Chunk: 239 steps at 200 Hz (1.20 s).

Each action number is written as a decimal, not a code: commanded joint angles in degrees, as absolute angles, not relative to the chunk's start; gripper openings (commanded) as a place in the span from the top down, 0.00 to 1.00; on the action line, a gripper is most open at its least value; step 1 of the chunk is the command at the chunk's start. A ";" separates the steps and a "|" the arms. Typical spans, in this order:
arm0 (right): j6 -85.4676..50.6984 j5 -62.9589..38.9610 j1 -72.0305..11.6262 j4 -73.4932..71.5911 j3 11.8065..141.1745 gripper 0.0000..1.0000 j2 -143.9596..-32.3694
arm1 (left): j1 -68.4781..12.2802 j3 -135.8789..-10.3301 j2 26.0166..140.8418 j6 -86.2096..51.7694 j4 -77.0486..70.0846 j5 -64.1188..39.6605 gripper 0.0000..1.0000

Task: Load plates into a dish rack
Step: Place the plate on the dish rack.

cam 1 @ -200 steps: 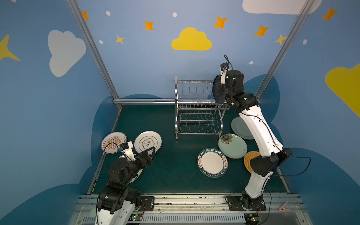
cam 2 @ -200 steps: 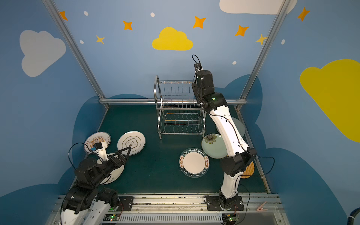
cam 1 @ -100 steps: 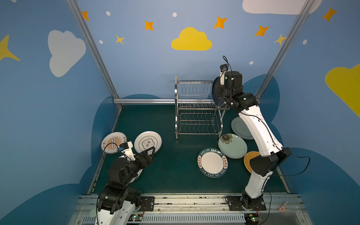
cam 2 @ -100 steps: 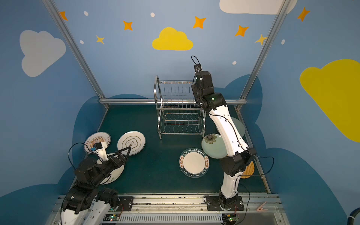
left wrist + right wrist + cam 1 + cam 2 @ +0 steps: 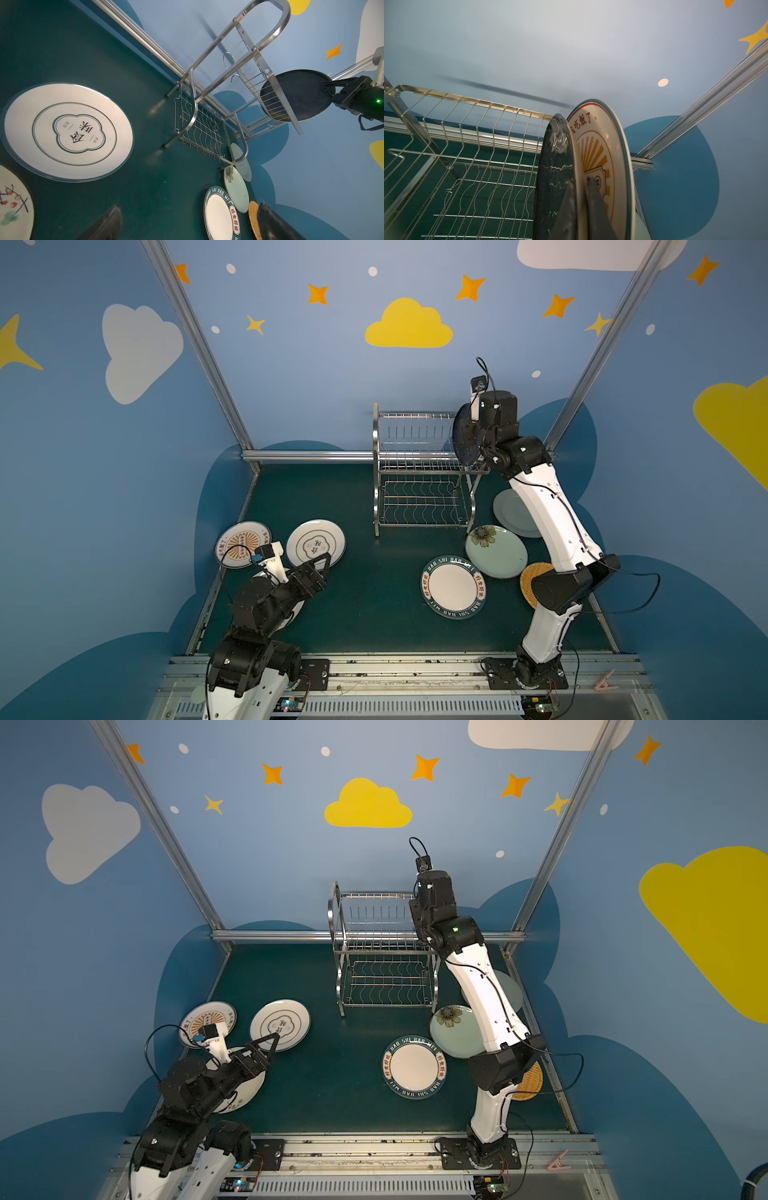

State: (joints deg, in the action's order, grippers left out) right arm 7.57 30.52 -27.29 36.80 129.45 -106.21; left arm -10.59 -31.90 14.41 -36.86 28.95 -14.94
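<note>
Right hand (image 5: 578, 185) tight on the black plate (image 5: 554, 166) at the dish rack (image 5: 376, 489); left hand (image 5: 323, 569) splayed wide.

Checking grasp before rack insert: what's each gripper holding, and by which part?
Right gripper is shut on the black plate, pinching its rim, with the plate on edge at the dish rack's upper tier. Left gripper is open, holding nothing.
</note>
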 commanded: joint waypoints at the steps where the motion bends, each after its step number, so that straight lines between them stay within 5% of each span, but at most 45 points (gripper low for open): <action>1: 5.18 30.76 -27.95 34.90 132.27 1.00 -106.56 | -10.35 -31.82 13.58 -36.65 27.84 -15.12 0.00; 239: 13.17 36.91 -31.29 36.04 141.61 1.00 -114.86 | -10.37 -31.90 13.10 -36.56 28.02 -14.83 0.00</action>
